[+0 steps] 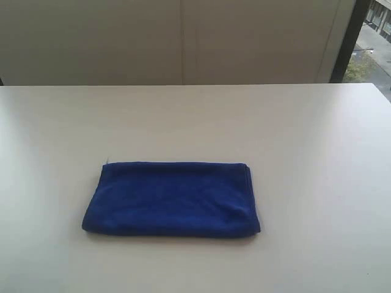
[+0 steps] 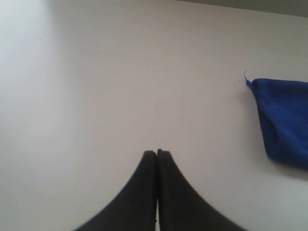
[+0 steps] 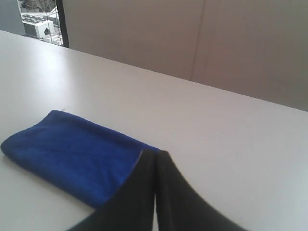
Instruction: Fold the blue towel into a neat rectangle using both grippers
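Blue towel (image 1: pixel 174 198) lies folded flat into a wide rectangle on the white worktop (image 1: pixel 195 116), a little toward the near edge and slightly left of the middle in the exterior view. Its layered edges stack along the right end, and the near right corner bulges a little. A tiny dark loose thread sticks out at the far left corner. Nothing grips or presses the cloth.

In the left wrist view, the left pincer (image 2: pixel 157 153) has its two black fingers pressed together with nothing between them. It hangs over bare worktop (image 2: pixel 96 86), and the blue towel (image 2: pixel 284 122) sits well apart from it, off to one side, with only one end in the picture.

In the right wrist view, the right pincer (image 3: pixel 155 154) is likewise pressed together and pinching nothing. Here the blue towel (image 3: pixel 72 154) lies much nearer: one of its corners lines up just behind the closed tips, and part of its edge is hidden by the black fingers. Whether the tips touch the cloth cannot be told from this angle.

A pale wall (image 1: pixel 183 43) stands behind the worktop, with a window (image 1: pixel 374 36) at its right end.
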